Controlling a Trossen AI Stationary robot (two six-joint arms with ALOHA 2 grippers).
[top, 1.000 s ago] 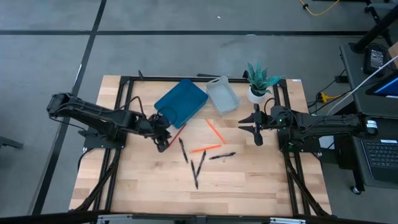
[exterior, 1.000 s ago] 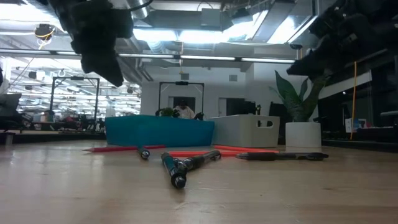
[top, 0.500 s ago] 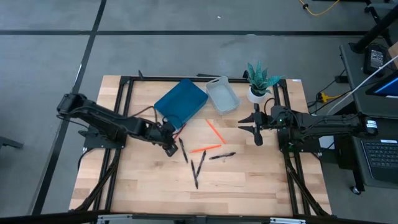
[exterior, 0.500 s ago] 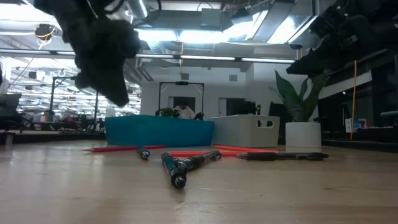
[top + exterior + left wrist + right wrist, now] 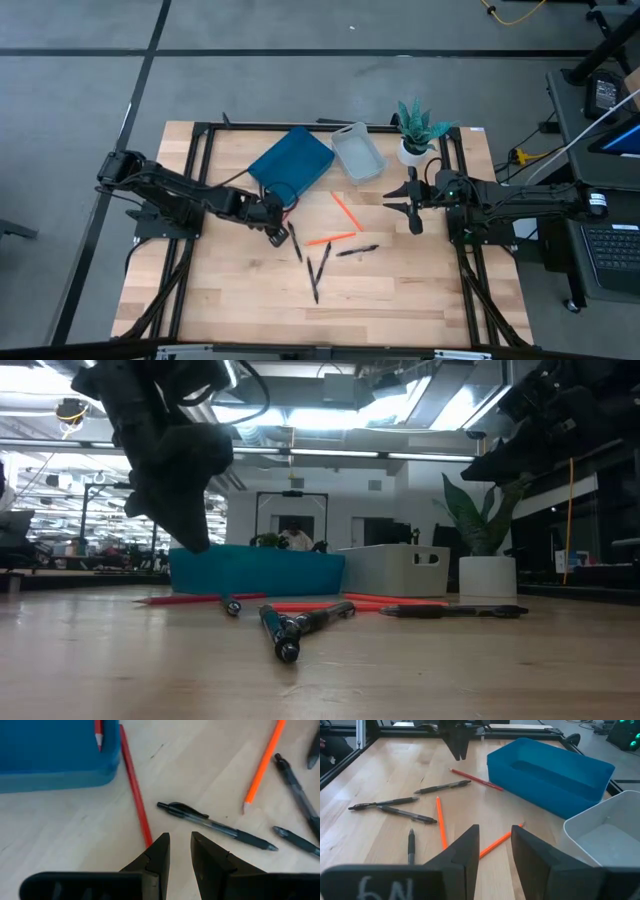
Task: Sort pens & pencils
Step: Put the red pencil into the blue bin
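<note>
Near the high view's centre, the left gripper (image 5: 279, 237) hovers, jaws parted and empty, beside a red pencil (image 5: 134, 785); right gripper (image 5: 414, 212) waits centre-right, jaws released.

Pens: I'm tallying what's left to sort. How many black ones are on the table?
4 pens: one nearest the blue bin, two close together mid-table, one to their right. None looks hidden.

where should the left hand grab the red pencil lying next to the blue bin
Grip the long thin red pencil on its free half, away from the blue plastic bin, coming straight down from above. It lies flat on the wooden table, its far end close against the bin wall. The left hand hovers open near the free tip.
</note>
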